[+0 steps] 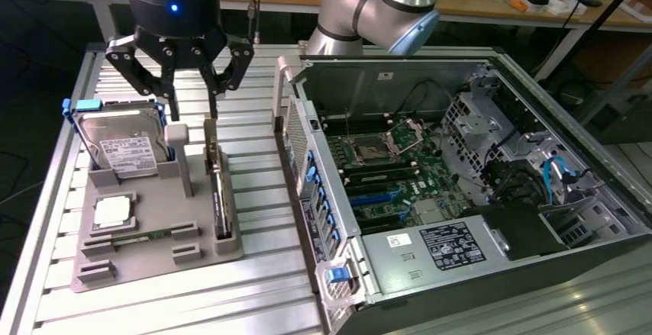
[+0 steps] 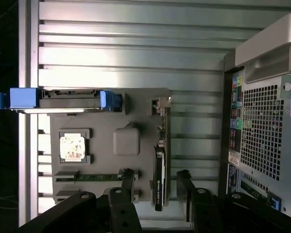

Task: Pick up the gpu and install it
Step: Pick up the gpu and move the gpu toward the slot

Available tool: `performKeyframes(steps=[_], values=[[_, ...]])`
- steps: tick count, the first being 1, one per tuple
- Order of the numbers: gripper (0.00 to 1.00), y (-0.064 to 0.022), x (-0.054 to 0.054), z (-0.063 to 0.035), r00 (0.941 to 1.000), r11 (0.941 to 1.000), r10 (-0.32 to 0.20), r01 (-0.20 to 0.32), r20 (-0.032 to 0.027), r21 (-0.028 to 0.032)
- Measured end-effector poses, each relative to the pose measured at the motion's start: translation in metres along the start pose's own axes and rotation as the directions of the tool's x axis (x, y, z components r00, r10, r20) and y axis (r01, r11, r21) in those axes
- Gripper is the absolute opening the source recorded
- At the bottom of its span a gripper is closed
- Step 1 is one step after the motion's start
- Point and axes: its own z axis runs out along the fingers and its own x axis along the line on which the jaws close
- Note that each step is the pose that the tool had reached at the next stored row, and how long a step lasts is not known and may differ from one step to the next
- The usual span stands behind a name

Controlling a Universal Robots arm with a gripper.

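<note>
We are at the pick-up step. Our hand (image 1: 194, 114) hangs partly open over the grey holder (image 1: 153, 262) and grips nothing. The gpu (image 1: 218, 198) stands on its thin edge in a slot of that holder, directly beneath the hand. In the wrist view the dark card (image 2: 159, 182) runs between the two fingers (image 2: 128, 180), one on each flat side. We judge that both fingers are clear of it, though contact is hard to rule out.

Beside the hand, toward the exterior view's left, the hard drive (image 1: 122, 152) leans in its blue frame in the same holder. On the hand's other side, toward the exterior view's right, the computer case (image 1: 570, 198) lies opened on the surface (image 1: 255, 297) with its motherboard (image 1: 392, 175) exposed. No card is seated there, so the install has not begun.

In our judgement, a grasp calls for the hand to sit low enough that the pads bear on the card's flat faces. The closing must stay square to the card, since it is thin and upright and a skewed squeeze could tip it in its slot.
</note>
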Motion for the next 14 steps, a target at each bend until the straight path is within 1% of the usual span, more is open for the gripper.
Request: performKeyframes(steps=[10,14], values=[[0.48,-0.0014,0.000,0.0185,1.0000,1.0000,-0.001,0.001,-0.0028,-0.0001],[0.48,-0.0040,0.000,0.0237,1.0000,1.0000,-0.001,0.002,-0.0050,0.0014]])
